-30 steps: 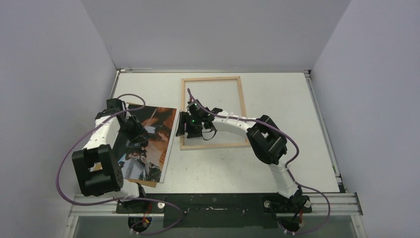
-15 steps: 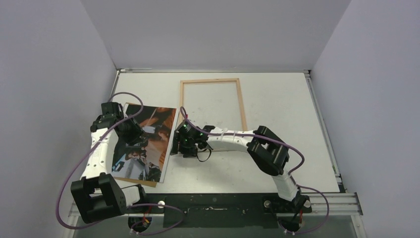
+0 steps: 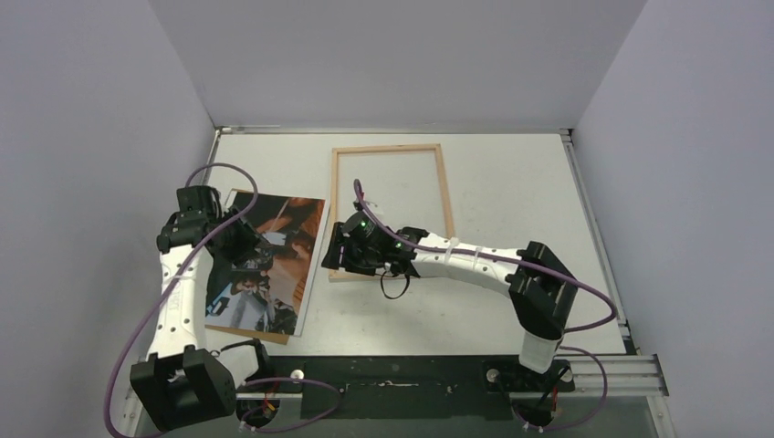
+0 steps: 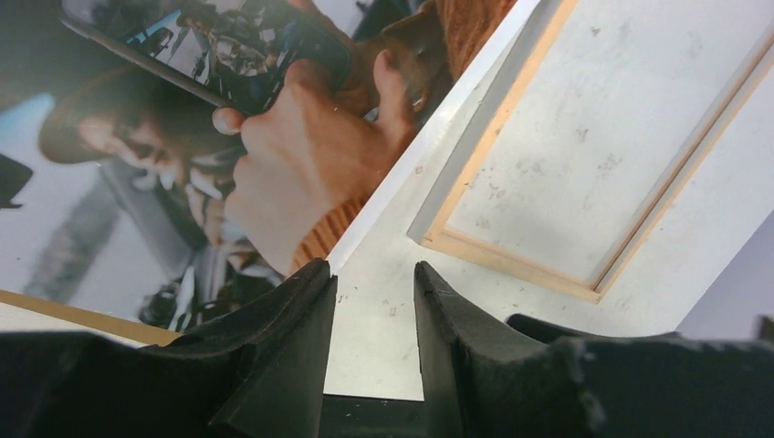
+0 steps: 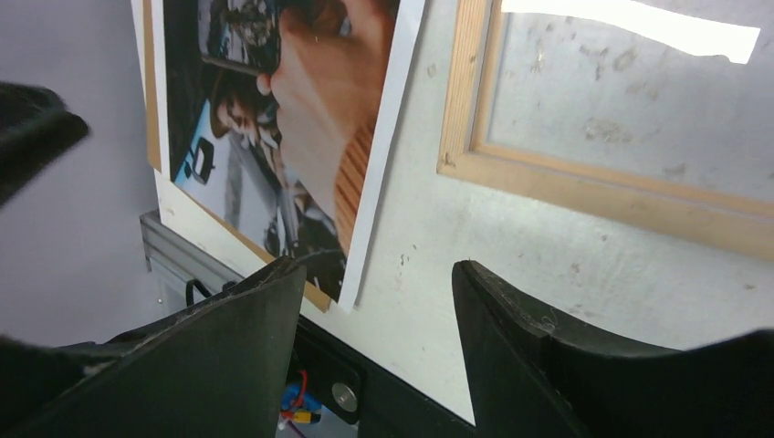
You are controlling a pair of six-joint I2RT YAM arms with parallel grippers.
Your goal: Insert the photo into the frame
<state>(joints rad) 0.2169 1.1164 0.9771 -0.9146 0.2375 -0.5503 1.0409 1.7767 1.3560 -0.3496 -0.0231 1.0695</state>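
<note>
Photo (image 3: 292, 239), one, lies on a brown board (image 4: 73, 308) on the desk (image 3: 520, 201), just left of the one frame (image 3: 444, 182), partly hidden by the left arm (image 3: 178, 283). Left claw (image 4: 374, 301) and right claw (image 5: 379, 301) both stand apart, holding nothing.

High overhead view, close low wrist views sharing photo (image 4: 301, 155), frame (image 4: 511, 266)

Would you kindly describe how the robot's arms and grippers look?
The left arm and right arm are white tubes joined by black housings, each trailed by a looping purple cable. The left gripper and right gripper are black, with two tapered fingers. A green light glows at the right wrist.
</note>
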